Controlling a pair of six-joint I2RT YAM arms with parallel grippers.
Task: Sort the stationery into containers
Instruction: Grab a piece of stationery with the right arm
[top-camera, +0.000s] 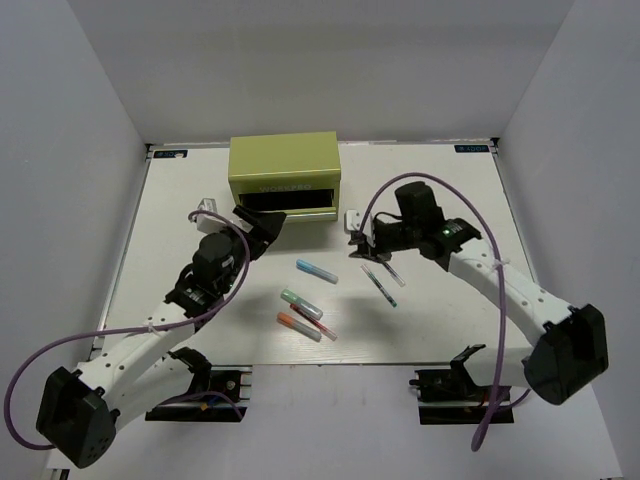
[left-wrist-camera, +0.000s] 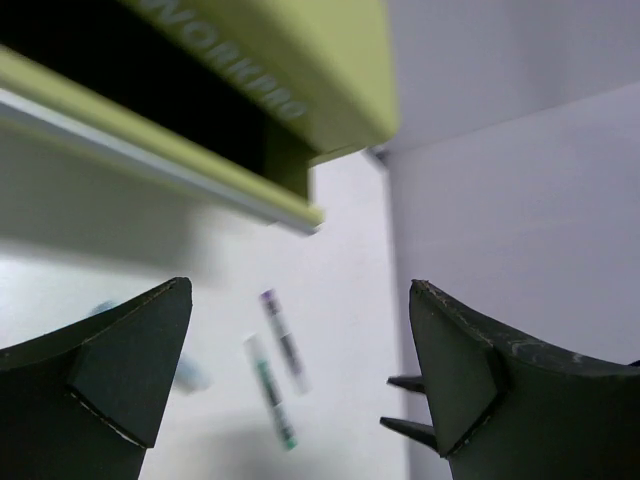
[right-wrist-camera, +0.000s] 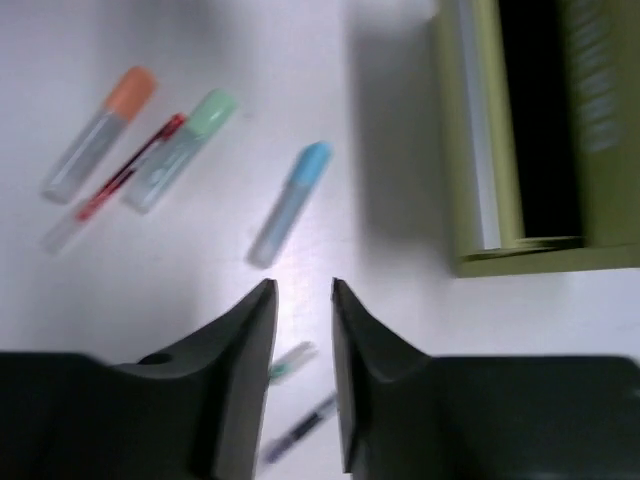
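Note:
The olive-green tool chest (top-camera: 285, 165) stands at the back centre with a drawer pulled out, dark inside (top-camera: 290, 200). It also shows in the left wrist view (left-wrist-camera: 320, 80) and the right wrist view (right-wrist-camera: 600, 150). On the table lie a blue marker (top-camera: 317, 270), a green marker (top-camera: 301, 304), an orange marker (top-camera: 298, 326), a thin red pen (top-camera: 320, 325) and two thin dark pens (top-camera: 380, 283). My left gripper (top-camera: 262, 228) is wide open and empty at the drawer's left front corner. My right gripper (top-camera: 360, 245) hovers right of the drawer, its jaws narrowly apart and empty.
Small white cameras sit on my left (top-camera: 205, 207) and right (top-camera: 352, 218) grippers. White walls close the table in on three sides. The thin pens (left-wrist-camera: 283, 340) lie beyond my left fingertips; the markers (right-wrist-camera: 180, 150) lie ahead of my right fingertips.

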